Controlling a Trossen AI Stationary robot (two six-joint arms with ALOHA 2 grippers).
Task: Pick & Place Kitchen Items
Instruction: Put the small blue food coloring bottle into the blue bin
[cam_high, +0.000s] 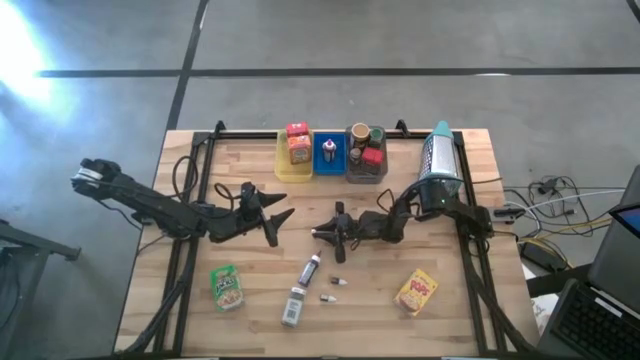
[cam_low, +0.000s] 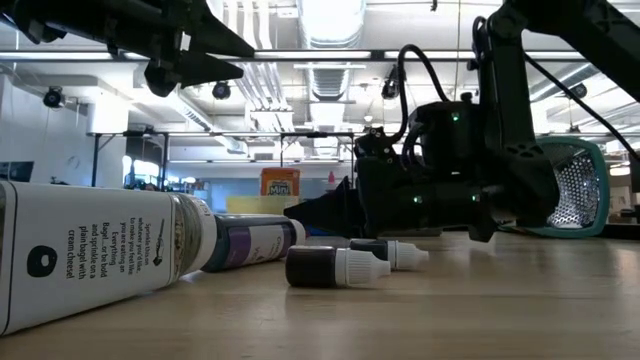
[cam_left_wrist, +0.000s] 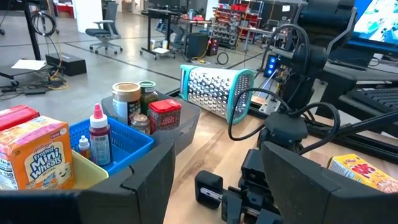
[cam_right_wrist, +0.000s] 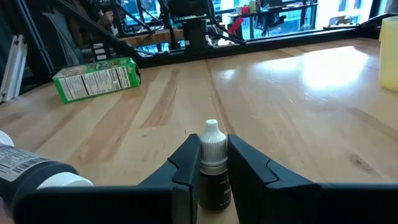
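High view. At frame centre, the right gripper (cam_high: 322, 234) has its fingers (cam_right_wrist: 186, 163) nearly closed on a small dark dropper vial with a white cap (cam_right_wrist: 211, 167), held upright between them just above the wooden bench (cam_high: 460, 310). Left of centre, the left gripper (cam_high: 282, 226) hovers with fingers (cam_left_wrist: 149, 180) spread partly apart, holding nothing. Lower centre of the bench: a slim dark bottle (cam_high: 310, 268), a white-labelled shaker jar (cam_high: 292, 306) and two loose tiny vials (cam_high: 334, 290). Lower left lies a green snack box (cam_high: 227, 287); lower right, a yellow snack pouch (cam_high: 417, 291). Yellow (cam_high: 281, 166), blue (cam_high: 320, 160) and grey (cam_high: 352, 176) trays sit at upper centre.
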